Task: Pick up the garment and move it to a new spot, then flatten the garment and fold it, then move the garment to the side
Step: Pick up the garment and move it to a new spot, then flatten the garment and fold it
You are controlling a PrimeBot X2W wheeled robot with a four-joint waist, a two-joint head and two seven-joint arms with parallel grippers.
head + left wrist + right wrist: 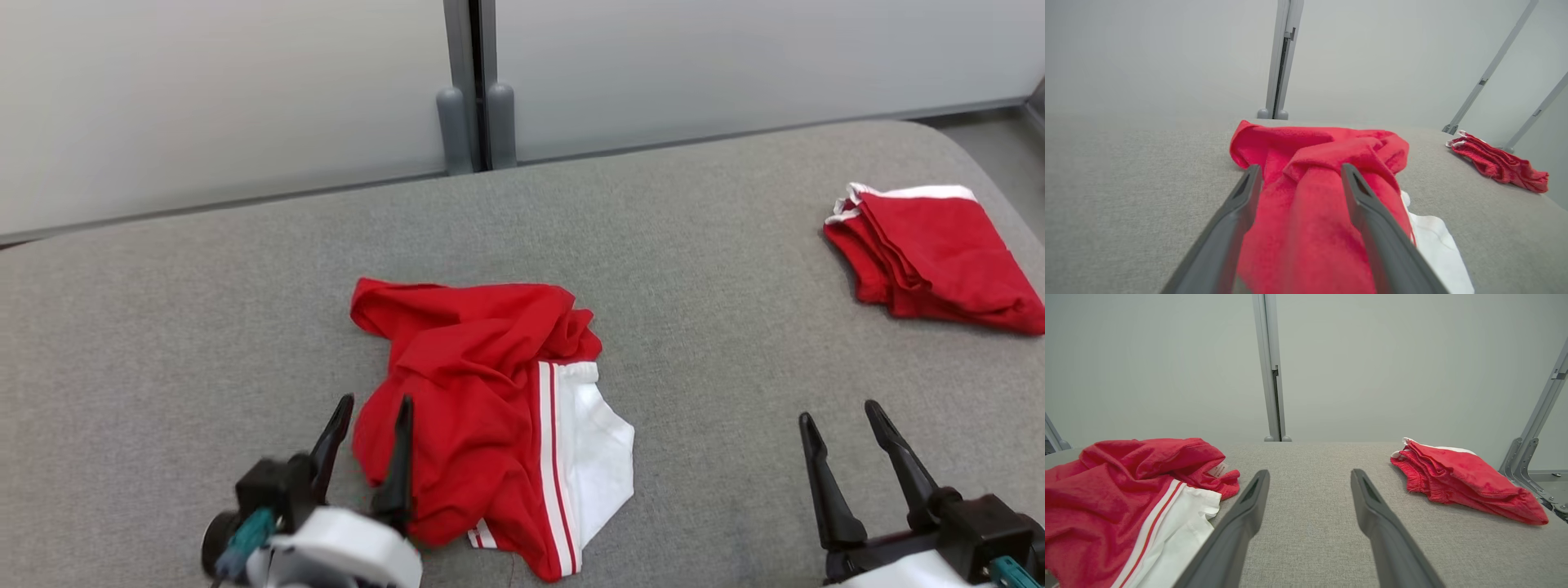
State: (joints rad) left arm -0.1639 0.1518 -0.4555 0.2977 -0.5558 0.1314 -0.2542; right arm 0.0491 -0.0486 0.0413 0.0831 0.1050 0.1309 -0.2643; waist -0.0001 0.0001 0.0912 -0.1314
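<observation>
Apart, nothing clamped: left fingers (pixel 335 437), low at near-left edge of crumpled garment (pixel 465 367). Red cloth sits between them in left wrist view; contact unclear. Also apart: right fingers (pixel 823 478), over bare grey counter (pixel 694 286), well right of garment. Garment red, white panel and stripes on its right side, lying near middle of counter. Folded red garment (pixel 931 253) at far right. Pale wall panels (pixel 204 98) behind.

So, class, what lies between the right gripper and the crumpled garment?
Only bare grey padded surface. In the head view, the right gripper stands apart from the crumpled garment, with nothing lying between them.
</observation>
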